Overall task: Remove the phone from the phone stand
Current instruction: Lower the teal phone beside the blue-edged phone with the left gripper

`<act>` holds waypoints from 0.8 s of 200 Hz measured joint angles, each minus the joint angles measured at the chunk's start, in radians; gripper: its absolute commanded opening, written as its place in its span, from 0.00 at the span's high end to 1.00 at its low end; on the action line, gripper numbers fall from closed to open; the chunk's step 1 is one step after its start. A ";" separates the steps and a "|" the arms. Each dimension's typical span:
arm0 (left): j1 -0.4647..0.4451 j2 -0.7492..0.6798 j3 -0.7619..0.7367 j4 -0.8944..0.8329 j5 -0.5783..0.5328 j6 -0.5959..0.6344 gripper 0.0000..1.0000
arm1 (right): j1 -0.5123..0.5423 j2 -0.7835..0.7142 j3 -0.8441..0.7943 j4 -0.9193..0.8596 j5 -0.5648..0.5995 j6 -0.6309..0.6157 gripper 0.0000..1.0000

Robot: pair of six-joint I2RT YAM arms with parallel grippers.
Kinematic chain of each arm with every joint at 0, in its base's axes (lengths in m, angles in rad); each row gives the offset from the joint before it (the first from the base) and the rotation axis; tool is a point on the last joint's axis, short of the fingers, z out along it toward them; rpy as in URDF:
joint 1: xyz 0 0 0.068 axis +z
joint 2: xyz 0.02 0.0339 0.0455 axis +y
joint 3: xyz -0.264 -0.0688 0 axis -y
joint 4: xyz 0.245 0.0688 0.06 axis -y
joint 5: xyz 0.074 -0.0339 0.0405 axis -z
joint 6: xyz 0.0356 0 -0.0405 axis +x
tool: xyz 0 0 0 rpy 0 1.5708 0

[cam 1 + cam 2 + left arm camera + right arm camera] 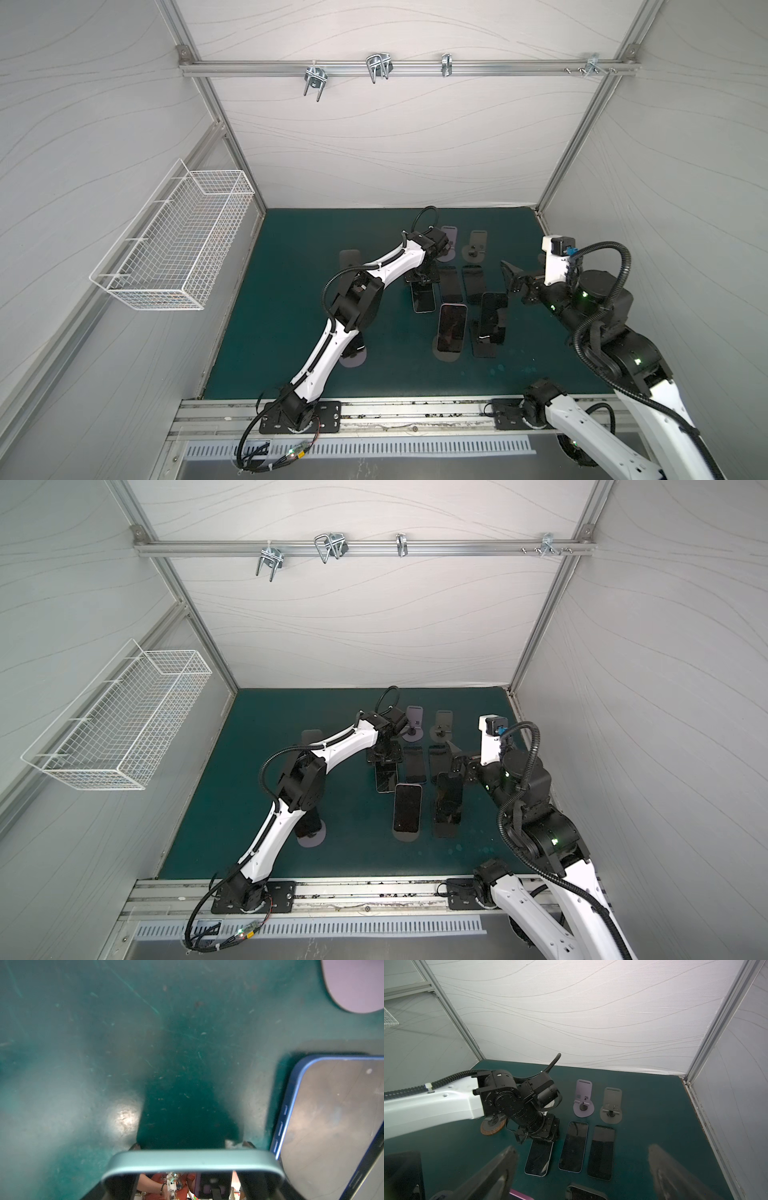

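My left gripper [424, 282] is shut on the far end of a pale green-edged phone [424, 301], with its fingers on the phone's two long sides. In the right wrist view this phone [538, 1157] lies low and flat over the green mat; whether it touches the mat I cannot tell. The left wrist view shows the phone's end edge [193, 1159] across the jaws. My right gripper [512, 279] hovers open and empty on the right. In both top views, two more phones [452, 326] [492, 316] lean on stands nearer the front.
Two phones [451, 284] [473, 282] lie flat beside the held one. An empty purple stand [449, 241] and an empty grey stand [476, 245] are behind them. A stand with a wooden base [492, 1126] sits under the left arm. A wire basket [174, 257] hangs on the left wall.
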 measured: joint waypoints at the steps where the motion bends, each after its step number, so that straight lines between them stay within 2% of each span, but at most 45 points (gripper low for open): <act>1: 0.000 0.000 0.000 0.000 0.000 0.000 0.36 | 0.000 0.000 0.000 0.000 0.000 0.000 0.01; 160: 0.000 -0.003 0.000 0.010 0.013 0.012 0.16 | 0.000 -0.018 -0.033 0.003 -0.003 0.007 0.01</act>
